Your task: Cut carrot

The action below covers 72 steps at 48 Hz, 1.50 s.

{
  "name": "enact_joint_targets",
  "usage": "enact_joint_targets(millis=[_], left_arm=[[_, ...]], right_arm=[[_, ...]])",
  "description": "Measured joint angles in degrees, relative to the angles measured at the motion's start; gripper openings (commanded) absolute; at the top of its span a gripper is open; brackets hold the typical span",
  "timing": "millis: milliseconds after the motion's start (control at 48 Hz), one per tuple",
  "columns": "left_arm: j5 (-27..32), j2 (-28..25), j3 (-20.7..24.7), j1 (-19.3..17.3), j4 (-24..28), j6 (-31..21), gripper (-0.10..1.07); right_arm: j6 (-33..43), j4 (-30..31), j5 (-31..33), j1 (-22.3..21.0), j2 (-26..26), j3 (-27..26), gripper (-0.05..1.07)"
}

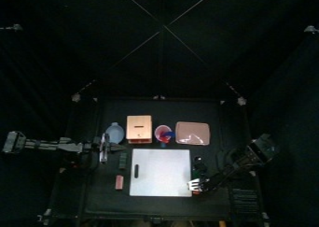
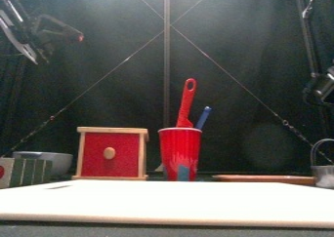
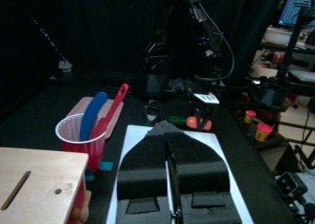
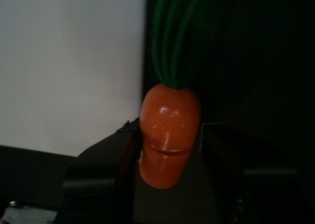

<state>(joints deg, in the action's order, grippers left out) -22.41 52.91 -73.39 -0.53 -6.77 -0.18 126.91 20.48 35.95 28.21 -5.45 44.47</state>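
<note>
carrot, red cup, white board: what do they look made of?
Carrot: likely toy plastic; smooth orange body with soft sheen, moulded green top.
Red cup: looks like thin glossy plastic, with a rolled rim.
White board: flat, matte, uniform white; probably plastic, can't confirm.

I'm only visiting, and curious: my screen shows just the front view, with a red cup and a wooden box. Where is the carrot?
Observer: The carrot lies on the black table, right beside the white board.
Operator: Is an arm near it?
Observer: Yes, the right gripper straddles it with one jaw on either side, closed on it.
Operator: And the other arm?
Observer: The left gripper is shut, hanging at the table's left side, away from the carrot.
</note>
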Motion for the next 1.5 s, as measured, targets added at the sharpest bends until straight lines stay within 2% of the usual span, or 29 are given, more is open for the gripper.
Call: enact_joint_targets(millis=[104, 271, 625, 812, 958, 1188, 1312, 1500], left_arm=[[-0.1, 0.0, 0.0, -0.2, -0.1, 0.0, -0.01], [-0.1, 0.0, 0.1, -0.3, -0.1, 0.0, -0.01], [-0.1, 0.0, 0.0, -0.3, -0.6, 0.0, -0.01], [0.0, 0.0, 0.0, -0.3, -1.7, 0.0, -0.01], [0.1, 0.0, 0.0, -0.4, -1.8, -0.1, -0.01], [0.1, 0.0, -0.3, -0.4, -1.8, 0.0, -0.01], [0.2, 0.0, -0.3, -0.6, -1.8, 0.0, -0.01], [0.3, 0.0, -0.5, -0.6, -2.3, 0.0, -0.01]], right_arm=[[-0.2, 6.3, -1.4, -3.4, 0.0, -1.1, 0.58], [-0.3, 14.4, -8.6, -9.4, 0.5, -1.8, 0.58], [-0.3, 25.6, -25.9, -20.3, 7.3, -2.1, 0.58], [-0.3, 30.0, -30.6, -23.7, 10.5, -4.6, 0.58], [-0.4, 31.3, -33.1, -25.8, 12.8, -6.4, 0.58], [-0.3, 32.6, -36.1, -26.2, 17.1, -9.8, 0.59], [-0.3, 32.2, -36.1, -26.2, 17.3, -9.8, 0.61], [-0.3, 28.4, -33.6, -25.7, 16.3, -8.5, 0.64]])
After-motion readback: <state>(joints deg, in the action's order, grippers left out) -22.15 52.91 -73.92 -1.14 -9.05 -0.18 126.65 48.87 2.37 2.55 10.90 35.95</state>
